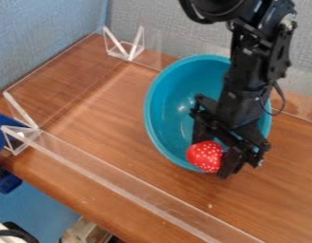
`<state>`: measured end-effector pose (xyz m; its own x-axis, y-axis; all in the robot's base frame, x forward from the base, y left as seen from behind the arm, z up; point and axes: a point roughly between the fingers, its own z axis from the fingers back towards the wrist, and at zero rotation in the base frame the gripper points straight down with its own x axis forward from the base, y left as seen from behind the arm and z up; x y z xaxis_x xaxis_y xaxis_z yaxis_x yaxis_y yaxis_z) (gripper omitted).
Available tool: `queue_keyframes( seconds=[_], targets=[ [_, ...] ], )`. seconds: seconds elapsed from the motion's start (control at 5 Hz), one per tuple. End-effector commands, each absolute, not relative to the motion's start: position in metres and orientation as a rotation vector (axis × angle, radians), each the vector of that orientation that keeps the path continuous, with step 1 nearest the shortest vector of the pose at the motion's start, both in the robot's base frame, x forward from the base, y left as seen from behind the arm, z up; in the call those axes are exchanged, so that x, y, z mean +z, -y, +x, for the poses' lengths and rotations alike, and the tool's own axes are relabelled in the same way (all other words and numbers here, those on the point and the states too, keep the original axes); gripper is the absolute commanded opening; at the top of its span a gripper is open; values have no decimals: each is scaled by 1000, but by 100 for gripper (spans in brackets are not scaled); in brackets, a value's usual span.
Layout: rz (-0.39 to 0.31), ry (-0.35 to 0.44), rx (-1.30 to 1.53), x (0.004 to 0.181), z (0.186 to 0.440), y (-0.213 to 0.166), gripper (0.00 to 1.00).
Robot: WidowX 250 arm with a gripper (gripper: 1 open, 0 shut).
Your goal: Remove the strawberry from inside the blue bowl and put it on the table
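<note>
The teal-blue bowl (184, 109) sits tilted on the wooden table (101, 104), right of centre. My black gripper (211, 157) hangs over the bowl's near rim, shut on the red strawberry (205, 156). The strawberry is held between the fingers, just above the rim at the bowl's front edge. The arm (253, 57) rises from it toward the upper right. The strawberry's green top is hidden by the fingers.
A low clear acrylic wall (107, 180) runs along the table's front edge, with clear triangular brackets at the far left (19, 133) and at the back (124, 43). Bare wood lies left of the bowl. A blue backdrop stands behind.
</note>
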<state>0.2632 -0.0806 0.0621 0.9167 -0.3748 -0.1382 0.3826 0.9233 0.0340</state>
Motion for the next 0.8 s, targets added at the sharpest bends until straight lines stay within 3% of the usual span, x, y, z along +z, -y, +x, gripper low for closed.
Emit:
queue_keyframes(
  seconds=[0.0, 0.6],
  targets=[
    [49, -81, -378, 71, 268, 78, 0],
    [36, -88, -383, 59, 271, 76, 0]
  ],
)
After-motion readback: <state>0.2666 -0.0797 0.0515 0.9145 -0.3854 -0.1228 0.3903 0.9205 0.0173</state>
